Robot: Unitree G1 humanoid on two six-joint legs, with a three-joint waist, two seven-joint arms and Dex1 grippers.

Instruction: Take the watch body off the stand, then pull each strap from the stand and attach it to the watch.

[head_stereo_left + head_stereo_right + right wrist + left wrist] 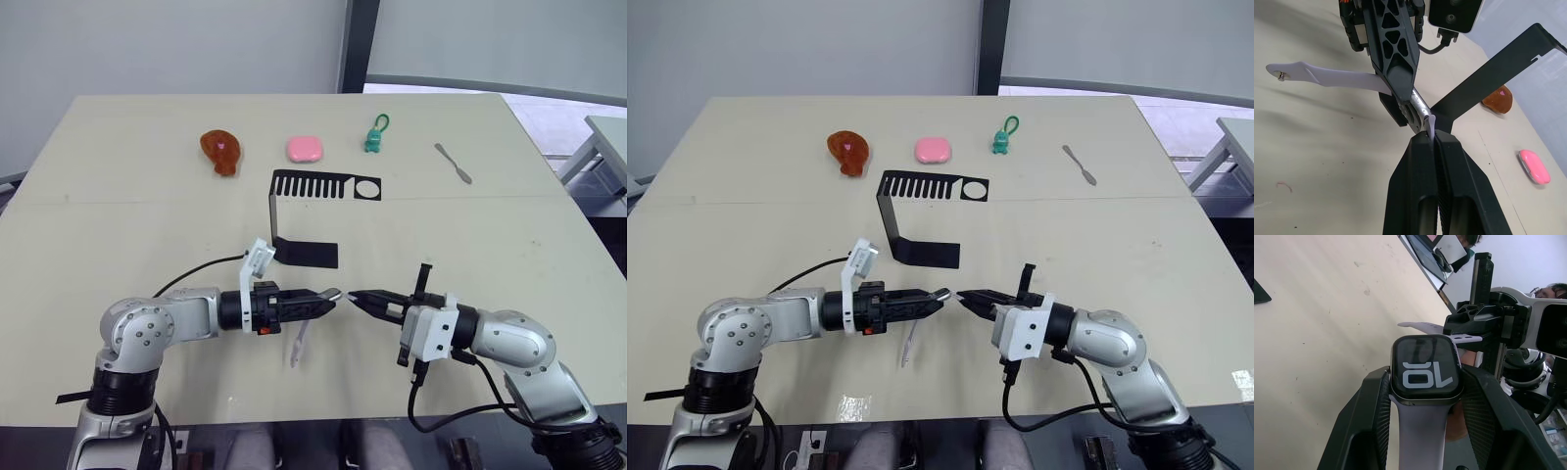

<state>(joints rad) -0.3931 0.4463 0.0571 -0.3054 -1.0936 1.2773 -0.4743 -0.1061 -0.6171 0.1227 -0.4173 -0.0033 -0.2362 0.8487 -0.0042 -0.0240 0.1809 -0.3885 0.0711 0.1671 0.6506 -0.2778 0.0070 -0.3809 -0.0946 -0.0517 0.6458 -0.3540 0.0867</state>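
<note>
1. One small black rounded-square watch body (1426, 369) with a glossy dark screen and light digits sits pinched between the two black fingers of the left end effector (328, 297), near the front middle of the table (118, 196).
2. Two pale lavender-grey silicone straps are in view. The first strap (1418, 431) is already joined to the watch body and runs back between the left fingers; from the head camera it hangs down from that end effector toward 6 o'clock (299, 343), its tip near the table top.
3. The second strap (1442, 328) lies crosswise at the far edge of the watch body. The right end effector (358, 297) has its fingers pressed together on it, pinching its thin end (1431, 122).
4. The two end effectors meet tip to tip, the left one at 9 o'clock of the meeting point and the right one at 3 o'clock.
5. One bent black metal stand (304, 220) with a comb-like row of slots and a round hole rests at 12 o'clock from the end effectors, just beyond them.
6. Along the far side of the table sit four single items: one amber-brown glossy lump (221, 152), one pink rounded soap-like block (304, 149), one small green charm with a loop (376, 135) and one grey metal spatula (454, 163), well apart from one another.
</note>
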